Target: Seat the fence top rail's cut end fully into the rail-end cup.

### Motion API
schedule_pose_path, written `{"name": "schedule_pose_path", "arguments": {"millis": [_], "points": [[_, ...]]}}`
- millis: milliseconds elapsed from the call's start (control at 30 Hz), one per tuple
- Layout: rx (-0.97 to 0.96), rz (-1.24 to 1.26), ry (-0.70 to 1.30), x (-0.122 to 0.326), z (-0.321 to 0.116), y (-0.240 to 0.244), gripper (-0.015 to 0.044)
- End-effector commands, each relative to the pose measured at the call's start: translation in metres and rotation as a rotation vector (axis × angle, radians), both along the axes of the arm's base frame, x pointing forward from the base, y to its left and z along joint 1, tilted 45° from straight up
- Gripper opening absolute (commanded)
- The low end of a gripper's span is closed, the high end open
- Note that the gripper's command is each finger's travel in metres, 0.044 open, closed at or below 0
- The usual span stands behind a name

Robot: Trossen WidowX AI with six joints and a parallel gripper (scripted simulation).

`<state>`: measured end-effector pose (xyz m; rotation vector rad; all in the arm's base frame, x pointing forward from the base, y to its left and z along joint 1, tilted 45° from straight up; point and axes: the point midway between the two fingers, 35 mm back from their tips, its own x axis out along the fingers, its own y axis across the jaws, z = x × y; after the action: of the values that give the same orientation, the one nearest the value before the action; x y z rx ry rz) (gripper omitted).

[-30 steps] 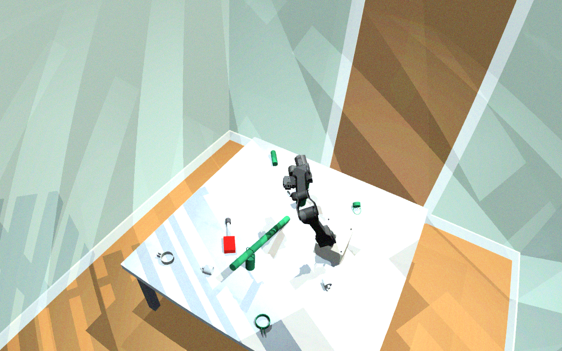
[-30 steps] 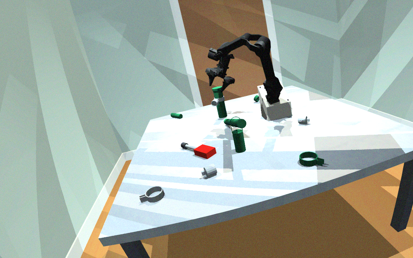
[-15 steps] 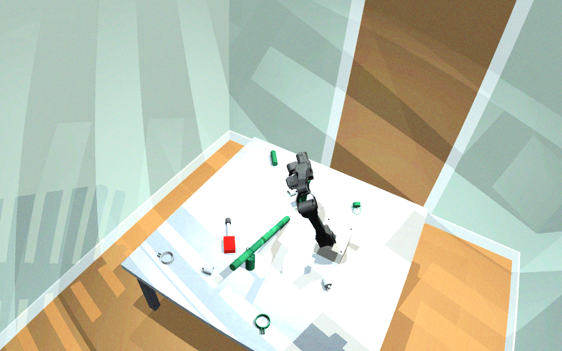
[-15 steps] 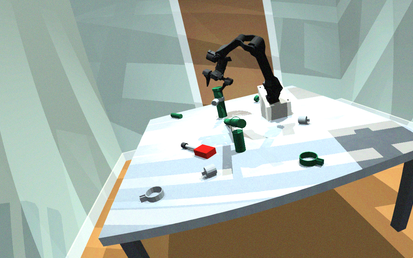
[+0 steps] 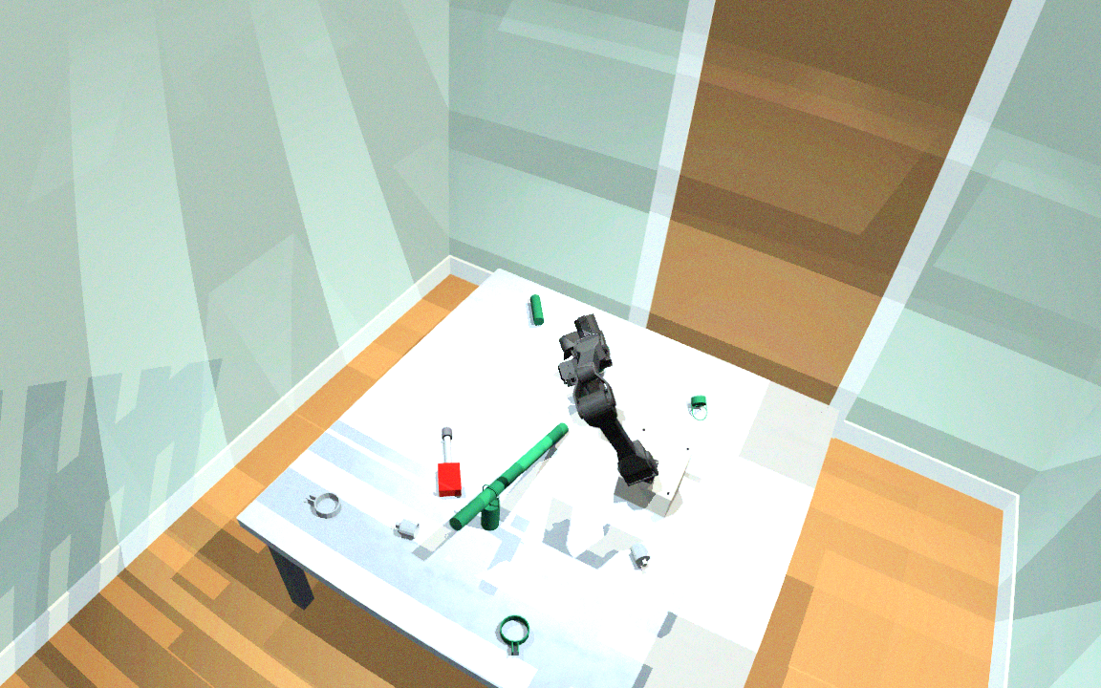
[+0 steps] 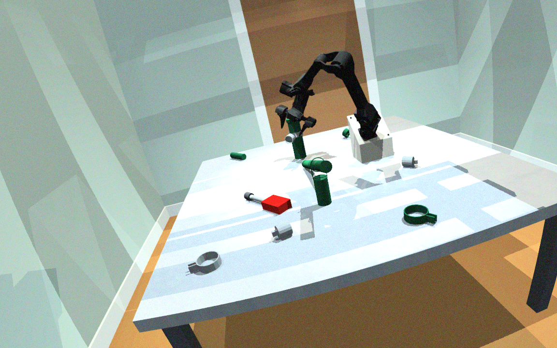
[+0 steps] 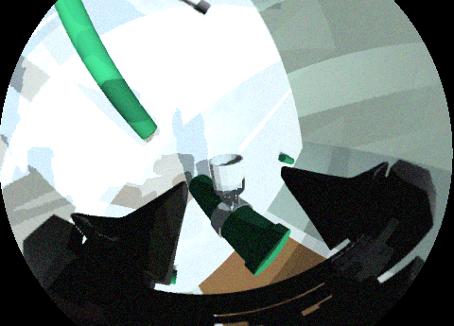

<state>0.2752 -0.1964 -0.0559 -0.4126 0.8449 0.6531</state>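
The green top rail (image 5: 507,475) (image 6: 317,165) (image 7: 101,64) runs through the thin loop cap on the short green post (image 5: 490,516) (image 6: 323,190). Its cut end (image 5: 560,430) (image 7: 146,129) stops short of the grey rail-end cup (image 6: 290,137) (image 7: 226,171), with a gap between them. The cup hangs on the grey brace band (image 7: 221,215), high on the big green post (image 6: 299,147) (image 7: 253,238) near its cap. My gripper (image 5: 575,359) (image 6: 294,123) (image 7: 235,179) is open and empty, with one finger on each side of the post's top. In the top view the arm hides the big post.
A red block with a grey handle (image 5: 449,477) (image 6: 276,203) lies left of the rail. Loose parts lie around: a grey band (image 5: 323,498) (image 6: 205,259), a green band (image 5: 513,631) (image 6: 418,216), two grey cups (image 5: 405,528) (image 5: 639,556), a green stub (image 5: 536,309) (image 6: 238,155).
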Motion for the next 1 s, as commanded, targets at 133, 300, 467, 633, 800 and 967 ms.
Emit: {"name": "schedule_pose_path", "arguments": {"millis": [133,300,467,633,800,967], "points": [[0.005,-0.001,0.010,0.005,-0.012,0.007,0.0440],[0.005,-0.001,0.010,0.009,-0.019,0.010,0.0440],[0.005,-0.001,0.009,0.013,-0.025,0.012,0.0440],[0.005,-0.001,0.009,0.017,-0.032,0.015,0.0440],[0.005,-0.001,0.009,0.021,-0.038,0.019,0.0440],[0.005,-0.001,0.008,0.025,-0.044,0.022,0.0440]]}}
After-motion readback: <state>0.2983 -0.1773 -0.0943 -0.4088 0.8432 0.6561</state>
